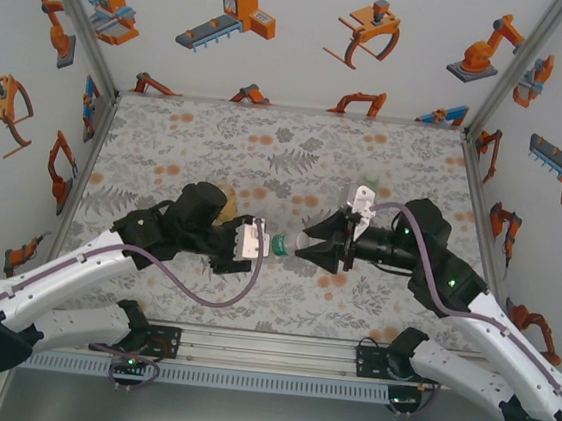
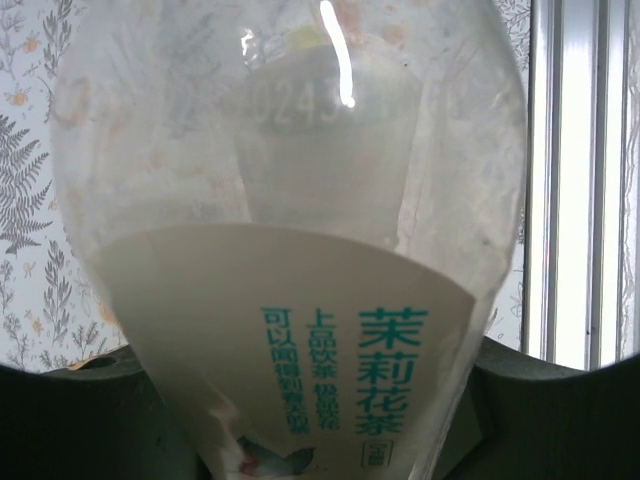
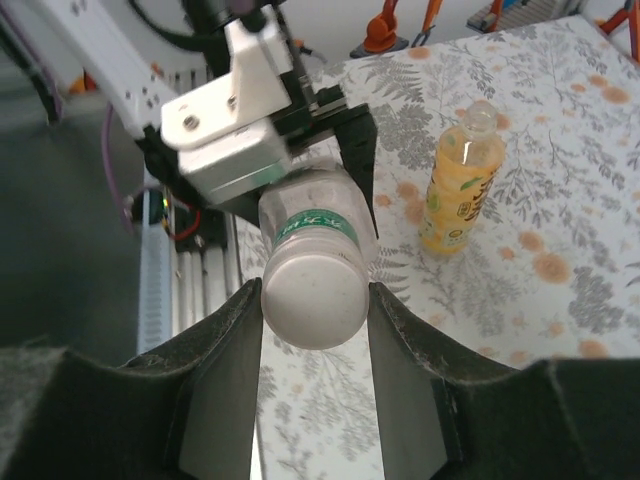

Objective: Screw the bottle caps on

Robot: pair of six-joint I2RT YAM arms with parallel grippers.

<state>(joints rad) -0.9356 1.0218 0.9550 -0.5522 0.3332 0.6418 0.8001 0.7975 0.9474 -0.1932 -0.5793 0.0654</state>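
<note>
Counter-torque is why your left gripper [image 1: 260, 244] clamps the slim clear bottle [image 1: 283, 244] tilted, cap end up, above mid-table: it braces the body while your right gripper [image 3: 314, 292] pinches the white cap [image 3: 310, 312] (fingers [image 3: 225, 380] touching both sides) for twisting. The amber bottle [image 3: 460, 195] stands upright behind.

Layout: slim bottle [image 1: 287, 244] between the jaws, desk [image 1: 267, 149] centre
We find the slim bottle held tilted, cap end up, above the middle of the desk, its body between the left jaws, its cap [image 3: 312, 300] to the right between the right jaws. The tall bottle [image 3: 462, 190] stands upright on the desk just behind the left arm [image 1: 158, 233].
</note>
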